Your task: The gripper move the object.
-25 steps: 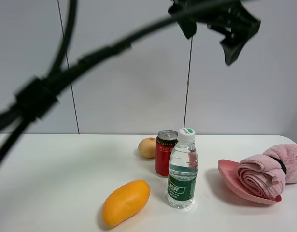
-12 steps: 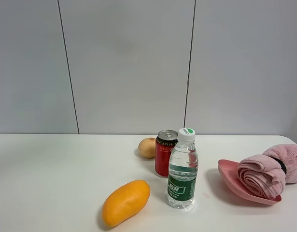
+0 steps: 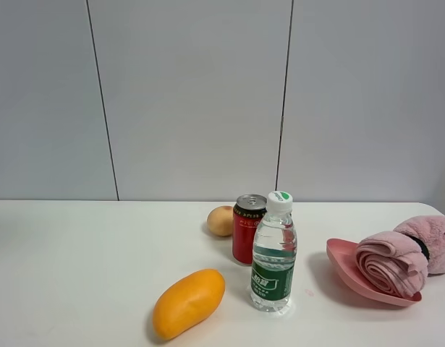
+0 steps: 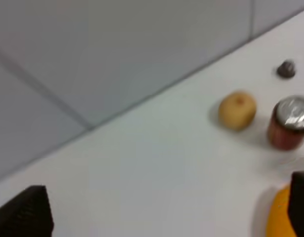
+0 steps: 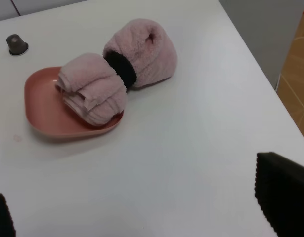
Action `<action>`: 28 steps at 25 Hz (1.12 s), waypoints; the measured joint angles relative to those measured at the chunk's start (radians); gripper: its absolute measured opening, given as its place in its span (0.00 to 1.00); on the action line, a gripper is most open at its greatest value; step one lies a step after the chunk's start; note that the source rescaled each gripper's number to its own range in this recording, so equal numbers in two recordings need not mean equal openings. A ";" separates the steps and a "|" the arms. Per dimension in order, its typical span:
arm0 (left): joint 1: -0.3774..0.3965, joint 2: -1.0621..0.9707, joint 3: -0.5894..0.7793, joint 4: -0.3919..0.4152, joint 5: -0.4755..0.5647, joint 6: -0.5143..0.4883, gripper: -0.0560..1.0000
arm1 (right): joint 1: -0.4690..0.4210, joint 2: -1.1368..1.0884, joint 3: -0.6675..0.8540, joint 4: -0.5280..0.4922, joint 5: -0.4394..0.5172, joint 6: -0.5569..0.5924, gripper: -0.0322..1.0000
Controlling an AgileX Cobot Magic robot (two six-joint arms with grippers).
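Observation:
The pink rolled towel (image 3: 403, 256) with a dark band round its middle lies at the table's right. One end rests on a flat pink plate (image 3: 339, 262), the other on the table. In the right wrist view the towel (image 5: 147, 52) and the plate (image 5: 40, 106) lie ahead of my right gripper (image 5: 142, 207). It is open, empty and well short of the towel. My left gripper (image 4: 162, 210) is open and empty above the table. Neither gripper shows in the exterior view.
An orange mango (image 3: 187, 302), a water bottle (image 3: 273, 253), a red can (image 3: 247, 228) and a small round yellow fruit (image 3: 221, 220) stand mid-table. A small dark cap (image 5: 16, 44) lies beyond the plate. The table's right edge (image 5: 260, 74) runs close to the towel.
One second ago a black arm end and its cables crossed the top of the exterior view. They have left that view. The objects on the table have not moved.

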State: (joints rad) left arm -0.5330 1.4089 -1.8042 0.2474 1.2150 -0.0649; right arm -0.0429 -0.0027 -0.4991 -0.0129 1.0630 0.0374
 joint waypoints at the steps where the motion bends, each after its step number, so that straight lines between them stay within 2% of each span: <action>1: 0.041 -0.050 0.063 -0.017 0.000 -0.002 0.96 | 0.000 0.000 0.000 0.000 0.000 0.000 1.00; 6: 0.249 -0.290 0.352 -0.092 0.000 -0.022 0.96 | 0.000 0.000 0.000 0.000 0.000 0.000 1.00; 10: 0.399 -0.504 0.566 -0.121 0.000 -0.029 0.96 | 0.000 0.000 0.000 0.000 0.000 0.000 1.00; 17: 0.609 -0.888 0.872 -0.209 0.000 -0.044 0.96 | 0.000 0.000 0.000 0.000 0.000 0.000 1.00; 21: 0.671 -1.110 1.013 -0.247 0.000 0.000 0.96 | 0.000 0.000 0.000 0.000 0.000 0.000 1.00; 28: 0.694 -1.406 1.193 -0.310 0.004 0.032 0.96 | 0.000 0.000 0.000 0.000 0.000 0.000 1.00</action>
State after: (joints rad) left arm 0.1606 0.0031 -0.6114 -0.0623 1.2189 -0.0330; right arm -0.0429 -0.0027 -0.4991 -0.0129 1.0630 0.0374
